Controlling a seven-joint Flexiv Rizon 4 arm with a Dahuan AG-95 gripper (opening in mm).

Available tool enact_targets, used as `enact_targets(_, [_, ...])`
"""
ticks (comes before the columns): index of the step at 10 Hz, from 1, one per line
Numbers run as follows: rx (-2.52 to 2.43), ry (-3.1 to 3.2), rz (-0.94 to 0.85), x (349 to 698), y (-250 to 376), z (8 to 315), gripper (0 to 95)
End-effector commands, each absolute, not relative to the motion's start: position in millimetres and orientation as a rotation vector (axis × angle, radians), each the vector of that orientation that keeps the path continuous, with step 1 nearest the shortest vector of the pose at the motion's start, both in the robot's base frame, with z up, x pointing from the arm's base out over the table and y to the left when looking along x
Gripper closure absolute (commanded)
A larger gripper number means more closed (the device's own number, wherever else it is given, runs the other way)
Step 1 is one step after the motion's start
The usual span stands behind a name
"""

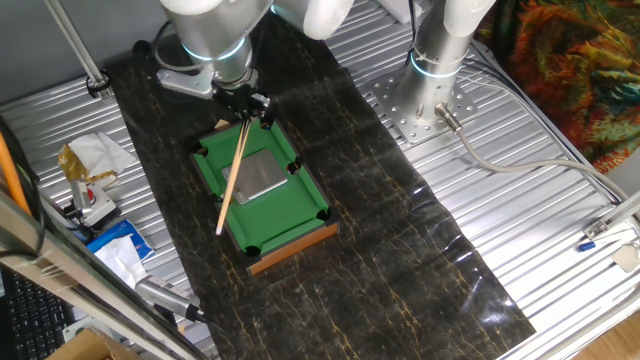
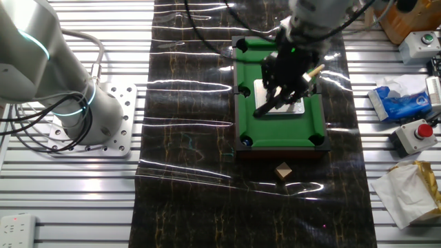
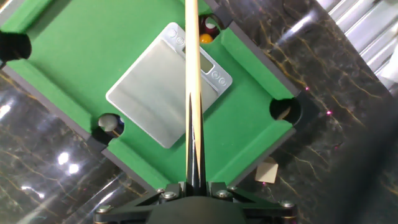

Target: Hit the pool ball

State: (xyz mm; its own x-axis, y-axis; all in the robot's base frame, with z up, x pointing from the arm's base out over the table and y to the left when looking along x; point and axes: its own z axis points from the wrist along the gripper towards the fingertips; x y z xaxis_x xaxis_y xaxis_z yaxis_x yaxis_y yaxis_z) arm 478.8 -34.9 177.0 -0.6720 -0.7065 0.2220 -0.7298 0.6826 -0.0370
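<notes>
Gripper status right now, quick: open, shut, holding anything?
Gripper: shut on the cue stick, which points over the green pool table.

I am seeing the cue (image 3: 192,93) covering part of the pool ball (image 3: 208,26), and the gripper (image 3: 191,186) is being cropped by the hand view's bottom edge.
</notes>
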Motion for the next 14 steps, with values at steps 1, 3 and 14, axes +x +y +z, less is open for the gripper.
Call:
enact_targets(1, [1.158, -2.693, 0.176, 482.4, -33.9, 173.9, 95.0])
enact_targets(3, [1.158, -2.701, 0.169, 485.1, -33.6, 160.6, 95.0])
enact_targets(14, [1.145, -2.778, 0.146, 486.8, -43.0, 97.5, 95.0])
